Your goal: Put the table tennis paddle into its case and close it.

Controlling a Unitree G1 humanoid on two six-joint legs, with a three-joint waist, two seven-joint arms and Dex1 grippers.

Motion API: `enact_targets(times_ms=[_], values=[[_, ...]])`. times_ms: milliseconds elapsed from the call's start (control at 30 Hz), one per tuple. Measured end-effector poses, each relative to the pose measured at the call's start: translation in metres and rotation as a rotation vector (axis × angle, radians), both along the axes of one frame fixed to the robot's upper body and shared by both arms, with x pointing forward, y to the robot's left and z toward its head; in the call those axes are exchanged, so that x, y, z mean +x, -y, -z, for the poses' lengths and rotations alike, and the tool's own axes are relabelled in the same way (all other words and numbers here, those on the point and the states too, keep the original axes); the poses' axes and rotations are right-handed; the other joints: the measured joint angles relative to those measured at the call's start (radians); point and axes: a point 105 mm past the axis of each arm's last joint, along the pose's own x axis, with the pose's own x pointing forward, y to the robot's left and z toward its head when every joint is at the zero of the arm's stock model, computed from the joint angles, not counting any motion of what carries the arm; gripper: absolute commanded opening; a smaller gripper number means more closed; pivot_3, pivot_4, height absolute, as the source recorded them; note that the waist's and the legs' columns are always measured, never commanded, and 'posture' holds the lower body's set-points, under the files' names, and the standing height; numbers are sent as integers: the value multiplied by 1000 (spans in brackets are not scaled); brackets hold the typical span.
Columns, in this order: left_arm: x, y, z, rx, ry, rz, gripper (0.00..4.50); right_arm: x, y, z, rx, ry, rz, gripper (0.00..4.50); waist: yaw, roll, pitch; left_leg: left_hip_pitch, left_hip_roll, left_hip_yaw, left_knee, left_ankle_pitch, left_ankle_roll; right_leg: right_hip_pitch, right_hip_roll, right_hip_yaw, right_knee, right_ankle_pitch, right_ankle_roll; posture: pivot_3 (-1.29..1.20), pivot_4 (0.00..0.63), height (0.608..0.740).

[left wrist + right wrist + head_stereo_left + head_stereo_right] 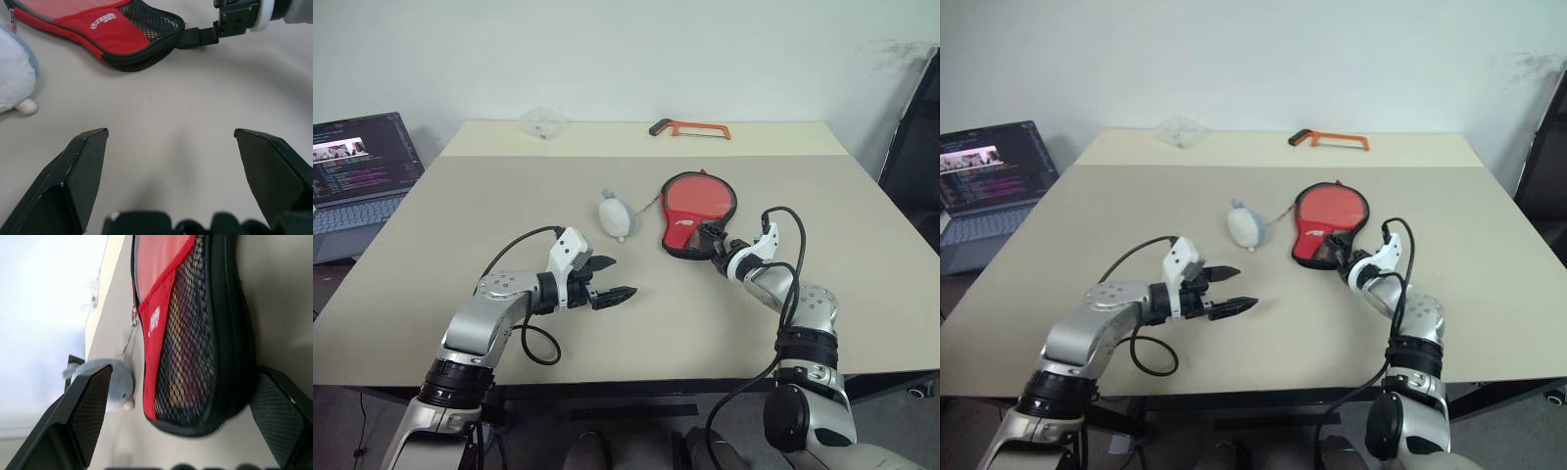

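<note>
The case (pixel 697 211) lies flat on the table right of centre, see-through side up, with a red strip, white logo and black mesh (pixel 195 333) at its narrow end. The table tennis paddle (pixel 701 196) is inside; its red face shows through the clear side. My right gripper (pixel 713 245) is at the case's narrow near end, open, one finger on each side of it (pixel 185 372). My left gripper (pixel 622 277) hangs open over bare table to the left of the case, nothing between its fingers (pixel 169 132).
A small pale round plush toy on a cord lies just left of the case. An orange-framed hacksaw (pixel 690 128) and a clear plastic item (pixel 543 122) sit at the table's far edge. An open laptop (pixel 357 171) stands off the left side.
</note>
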Motion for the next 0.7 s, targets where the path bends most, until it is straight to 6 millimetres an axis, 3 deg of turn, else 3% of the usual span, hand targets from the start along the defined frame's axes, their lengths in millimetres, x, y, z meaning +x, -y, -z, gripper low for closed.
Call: enact_targets(times_ms=[633,700], values=[[0,6,0,4,2,17,4488,16,-5,-3,0,-4,43,4500,0,0,0,0,0,0,0,0,0,0,0,0,0,0,0,0,150,740],[1,6,-2,3,7,19,4500,18,-6,-3,1,-6,50,4106,0,0,0,0,0,0,0,0,0,0,0,0,0,0,0,0,150,740]])
